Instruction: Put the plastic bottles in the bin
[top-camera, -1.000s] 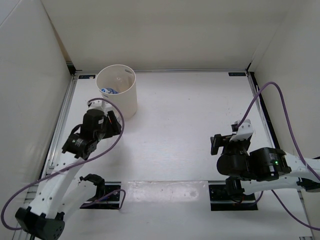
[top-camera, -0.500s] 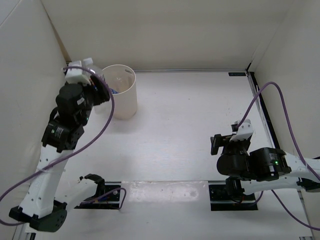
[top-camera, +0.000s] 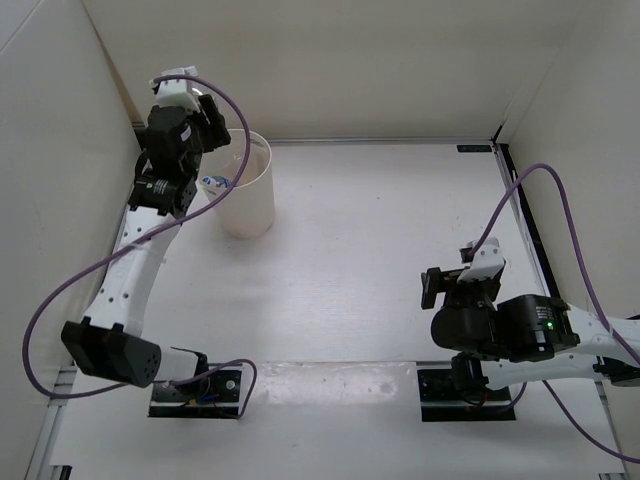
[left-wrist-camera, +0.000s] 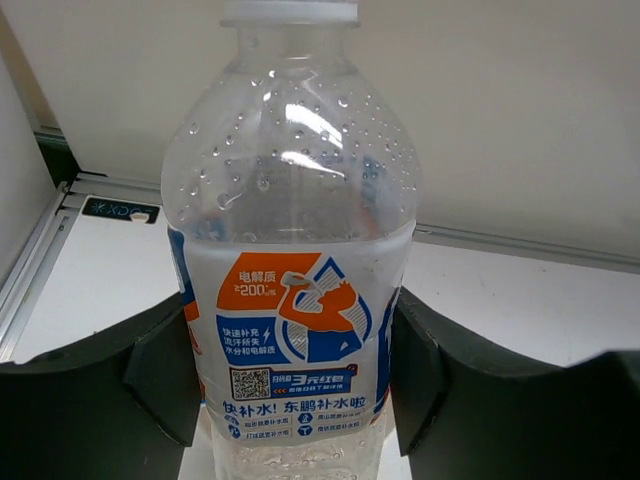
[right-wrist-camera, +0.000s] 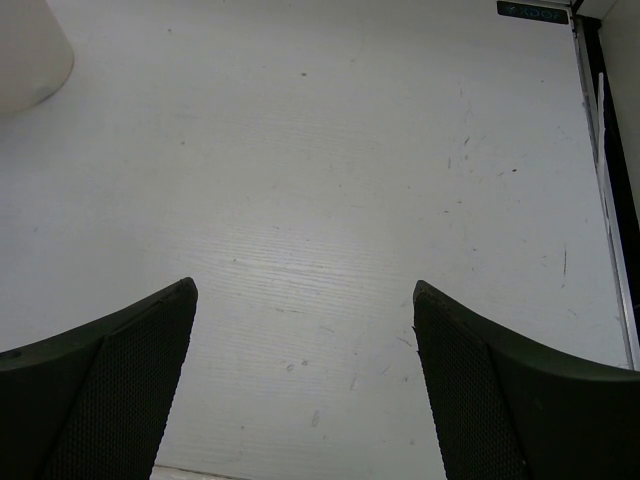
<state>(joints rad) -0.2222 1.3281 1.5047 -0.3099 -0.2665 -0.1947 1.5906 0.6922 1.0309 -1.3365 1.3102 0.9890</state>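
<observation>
My left gripper (left-wrist-camera: 290, 340) is shut on a clear bottle with a white-blue-red label (left-wrist-camera: 290, 240), holding it upright by the label, white cap up. In the top view the left gripper (top-camera: 205, 118) is raised high at the back left, over the left rim of the cream-white bin (top-camera: 250, 200); the held bottle is hard to make out there. A clear bottle with a blue label (top-camera: 215, 182) lies inside the bin. My right gripper (top-camera: 457, 278) is open and empty, high over the table's right side (right-wrist-camera: 305, 290). No other bottle shows.
White walls close the table at the back and on both sides; the left arm is close to the back left corner. The bin's base also shows at the top left of the right wrist view (right-wrist-camera: 28, 50). Grey rails run along the table's left and right edges.
My left arm has lifted the bottle from low beside the bin up and back to over the bin's left rim. The right arm has not moved.
</observation>
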